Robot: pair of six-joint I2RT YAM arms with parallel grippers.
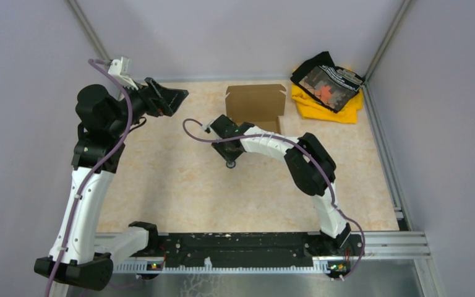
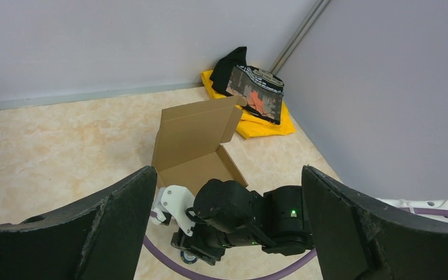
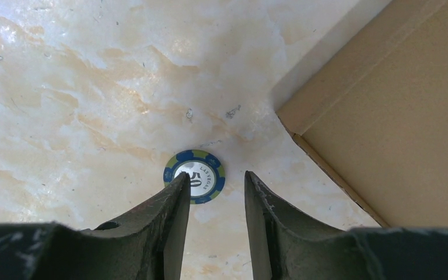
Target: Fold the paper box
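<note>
The paper box is plain brown cardboard at the back middle of the table. Its rear panel stands up and a side wall is raised. My right gripper points straight down just off the box's near left corner. Its jaws stand partly apart with part of a poker chip showing between them. My left gripper hangs raised at the back left, wide open and empty, facing the box and the right wrist.
A blue and green poker chip lies on the table under the right gripper's left finger, also seen from the left wrist. A yellow and black cloth pile fills the back right corner. Grey walls enclose three sides.
</note>
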